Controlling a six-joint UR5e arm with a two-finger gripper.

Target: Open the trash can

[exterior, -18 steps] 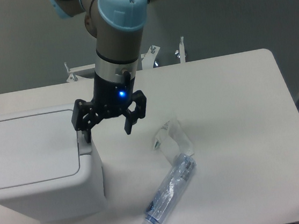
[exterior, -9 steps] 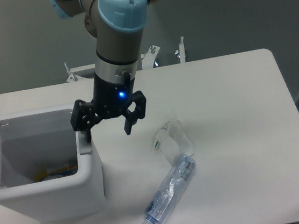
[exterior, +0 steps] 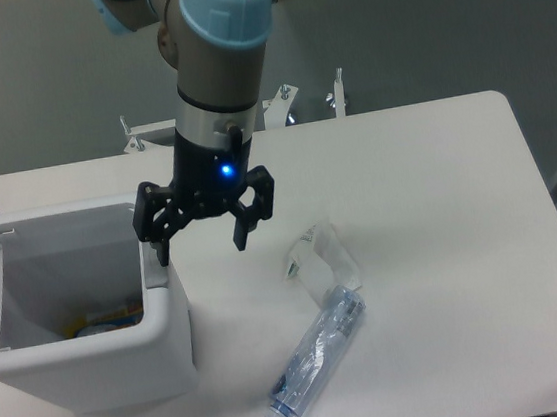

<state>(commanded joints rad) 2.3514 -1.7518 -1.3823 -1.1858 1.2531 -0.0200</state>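
A crushed plastic bottle (exterior: 316, 357) lies nearest on the tabletop (exterior: 439, 200). At the left edge, the trash can (exterior: 104, 359) now stands with its lid swung up, so opening looks done. The hand (exterior: 202, 239), fingers spread wide and empty, hovers over the can's right rim.

Trash can (exterior: 95, 365) at table's (exterior: 444, 250) left; gripper (exterior: 202, 245) above its right rim, bottle (exterior: 315, 353) lying right

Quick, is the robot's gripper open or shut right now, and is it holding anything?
Gripper: open, holding nothing, one finger at the rim of the large white plastic trash can.
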